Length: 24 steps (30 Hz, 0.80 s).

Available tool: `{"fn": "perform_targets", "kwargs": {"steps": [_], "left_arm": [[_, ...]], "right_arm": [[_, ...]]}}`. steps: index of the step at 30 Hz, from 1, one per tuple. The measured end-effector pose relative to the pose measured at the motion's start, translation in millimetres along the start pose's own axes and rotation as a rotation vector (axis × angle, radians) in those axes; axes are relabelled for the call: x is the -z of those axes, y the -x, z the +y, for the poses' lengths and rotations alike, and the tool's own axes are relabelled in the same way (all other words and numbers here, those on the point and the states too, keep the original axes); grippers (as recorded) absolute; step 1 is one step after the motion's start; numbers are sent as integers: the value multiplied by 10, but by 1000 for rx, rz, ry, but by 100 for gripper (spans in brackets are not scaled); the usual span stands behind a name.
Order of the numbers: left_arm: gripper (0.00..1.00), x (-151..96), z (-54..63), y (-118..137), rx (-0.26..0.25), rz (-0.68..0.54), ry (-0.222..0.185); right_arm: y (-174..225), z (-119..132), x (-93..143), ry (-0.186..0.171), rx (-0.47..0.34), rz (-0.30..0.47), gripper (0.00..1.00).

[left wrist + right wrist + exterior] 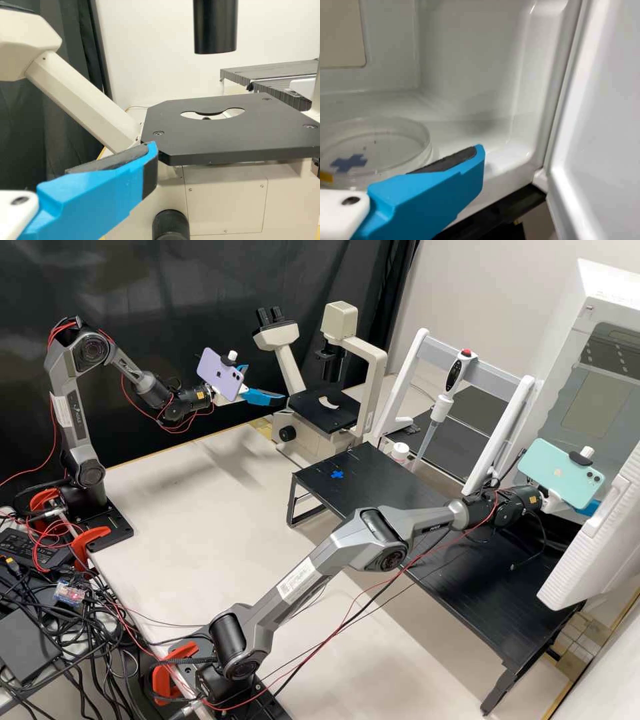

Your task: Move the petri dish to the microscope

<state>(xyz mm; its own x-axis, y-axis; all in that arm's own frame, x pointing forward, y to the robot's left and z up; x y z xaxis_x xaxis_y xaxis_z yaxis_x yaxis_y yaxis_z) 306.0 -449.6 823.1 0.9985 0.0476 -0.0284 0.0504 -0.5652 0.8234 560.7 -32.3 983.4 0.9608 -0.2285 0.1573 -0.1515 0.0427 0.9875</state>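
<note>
White box (470, 95) has the dish (390, 145) sitting in it, blue cross (349, 162) showing thru, tho can't tell if it's in or under it. R end effector (590, 507) is right nr the dish, fingers apart. L end effector (267, 387) is also apart, over by the scope's (372, 360) black stage (320, 415), w/ nothing in it afaict.

The right wrist view crops the petri dish (395, 154).
</note>
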Motion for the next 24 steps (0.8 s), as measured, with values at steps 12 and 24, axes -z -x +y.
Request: {"fn": "perform_targets", "kwargs": {"steps": [12, 24], "left_arm": [[100, 0, 0, 0, 0, 0, 0], [100, 0, 0, 0, 0, 0, 0]], "right_arm": [[-8, -68, 38, -2, 10, 5, 100], [-25, -61, 37, -2, 8, -3, 0]]}}
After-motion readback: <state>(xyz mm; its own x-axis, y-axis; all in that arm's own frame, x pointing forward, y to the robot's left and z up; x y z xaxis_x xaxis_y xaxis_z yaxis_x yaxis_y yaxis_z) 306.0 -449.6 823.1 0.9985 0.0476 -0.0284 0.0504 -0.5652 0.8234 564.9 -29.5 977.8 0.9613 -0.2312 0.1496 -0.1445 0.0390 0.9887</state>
